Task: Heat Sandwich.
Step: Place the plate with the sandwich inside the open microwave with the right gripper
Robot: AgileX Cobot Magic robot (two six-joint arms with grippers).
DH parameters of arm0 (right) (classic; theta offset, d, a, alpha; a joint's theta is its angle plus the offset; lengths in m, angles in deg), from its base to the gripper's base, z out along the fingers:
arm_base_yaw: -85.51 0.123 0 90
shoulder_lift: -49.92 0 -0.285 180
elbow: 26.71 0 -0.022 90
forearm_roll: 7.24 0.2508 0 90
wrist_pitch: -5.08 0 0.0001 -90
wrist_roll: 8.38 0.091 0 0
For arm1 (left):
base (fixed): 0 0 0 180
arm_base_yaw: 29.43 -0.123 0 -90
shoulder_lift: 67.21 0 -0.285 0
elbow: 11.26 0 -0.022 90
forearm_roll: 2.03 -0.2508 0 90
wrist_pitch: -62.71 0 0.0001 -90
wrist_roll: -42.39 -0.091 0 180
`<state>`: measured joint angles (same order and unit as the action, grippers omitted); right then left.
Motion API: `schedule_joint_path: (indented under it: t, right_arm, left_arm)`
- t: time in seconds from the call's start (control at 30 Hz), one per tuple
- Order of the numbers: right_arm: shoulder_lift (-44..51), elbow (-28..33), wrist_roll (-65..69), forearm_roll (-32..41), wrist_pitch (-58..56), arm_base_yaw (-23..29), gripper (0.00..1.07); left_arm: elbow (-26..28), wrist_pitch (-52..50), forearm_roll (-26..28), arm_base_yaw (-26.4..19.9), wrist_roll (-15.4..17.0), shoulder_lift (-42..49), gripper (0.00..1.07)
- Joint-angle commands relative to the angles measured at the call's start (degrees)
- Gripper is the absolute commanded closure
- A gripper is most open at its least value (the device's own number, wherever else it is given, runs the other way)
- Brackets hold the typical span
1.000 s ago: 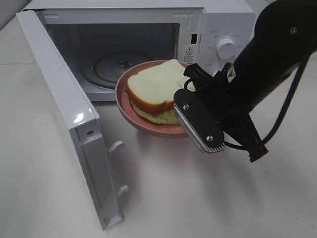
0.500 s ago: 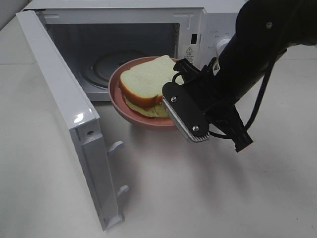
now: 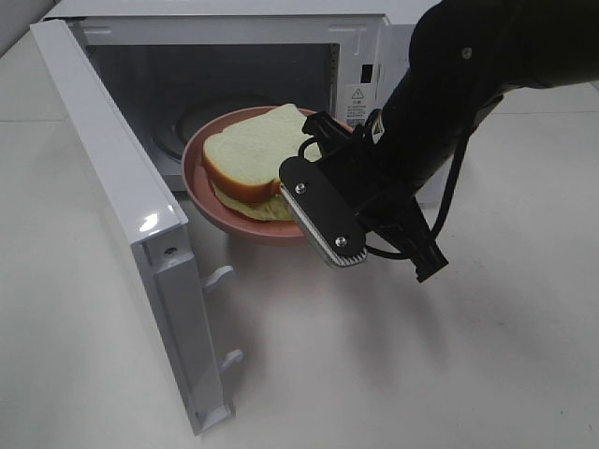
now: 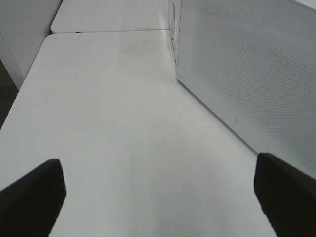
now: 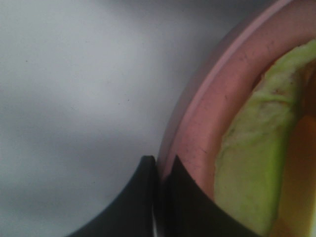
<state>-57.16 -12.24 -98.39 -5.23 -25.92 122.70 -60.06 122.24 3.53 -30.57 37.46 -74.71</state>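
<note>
Pinching the pink plate point(image 3: 200, 191) rim at its 4 o'clock, right gripper point(image 3: 301, 208) clamps it at the open microwave point(image 3: 412, 56) mouth. The sandwich point(image 3: 248, 154) lies on the plate. The left gripper point(image 4: 158, 197) is spread wide and empty over the table point(image 4: 108, 123).

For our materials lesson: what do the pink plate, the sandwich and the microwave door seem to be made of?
Pink plate: probably matte plastic or ceramic; even colour, dull speckled rim.
Sandwich: looks like soft foam or real bread; matte pale face, orange-brown crust.
Microwave door: likely painted metal or plastic; smooth white, glossy highlight.
</note>
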Motion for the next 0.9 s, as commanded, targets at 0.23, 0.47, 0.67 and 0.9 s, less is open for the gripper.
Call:
schedule_joint_path:
  t: [0.23, 0.47, 0.67, 0.9]
  right_arm:
    - [-0.3, -1.5, -0.5, 0.3, 2.0, 0.2, 1.07]
    - [-2.1, -2.8, -0.2, 0.3, 1.4, 0.2, 1.07]
    - [-4.1, -4.6, 0.2, 0.3, 0.9, 0.2, 1.07]
    - [-4.2, -5.6, 0.2, 0.3, 1.2, 0.2, 1.07]
  left_arm:
    - [-0.1, -0.1, -0.1, -0.2, 0.3, 1.4, 0.09]
    - [-0.1, -0.1, -0.1, -0.2, 0.3, 1.4, 0.09]
    - [-0.1, -0.1, -0.1, -0.2, 0.3, 1.4, 0.09]
    - [-0.1, -0.1, -0.1, -0.2, 0.3, 1.4, 0.09]
